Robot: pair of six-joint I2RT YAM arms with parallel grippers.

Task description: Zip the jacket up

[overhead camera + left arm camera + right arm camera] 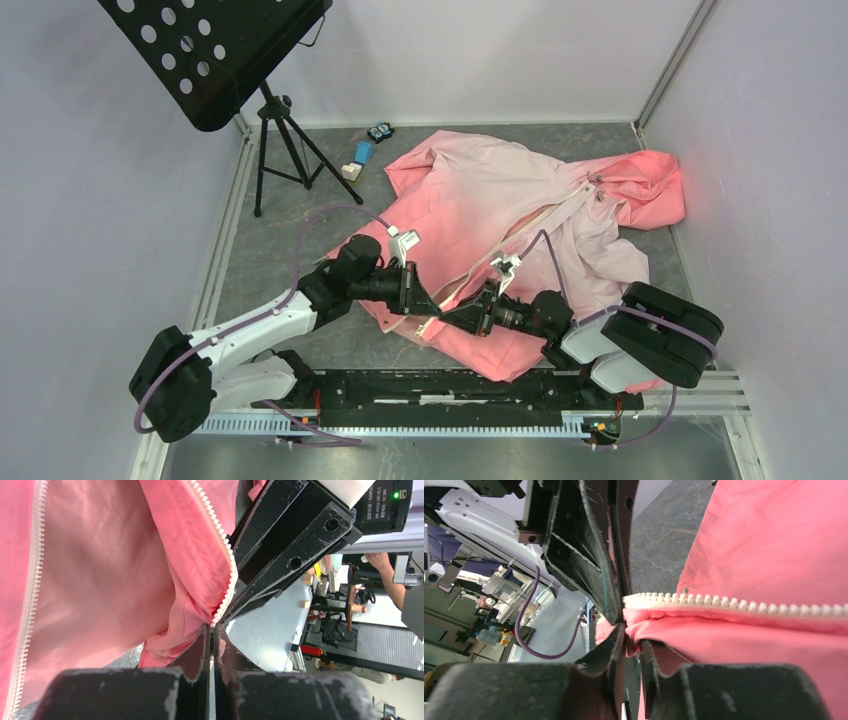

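The pink jacket (520, 215) lies spread on the table, hood at the far right, with its cream zipper strip (560, 215) running diagonally and open. Both grippers meet at its near hem. My left gripper (428, 298) is shut, pinching the bottom end of one zipper row (222, 555); in the left wrist view its tips (212, 628) close on that end. My right gripper (462, 318) is slightly open and opening at a fold of pink fabric just under the end of a toothed zipper row (724, 604); its tips (631, 632) are letting go of the cloth. The two grippers almost touch.
A black music stand on a tripod (275, 130) stands at the far left. Small blocks (362, 152) and a dark object (380, 131) lie by the back wall. White walls close in on both sides. The arms' base rail (450, 390) runs along the near edge.
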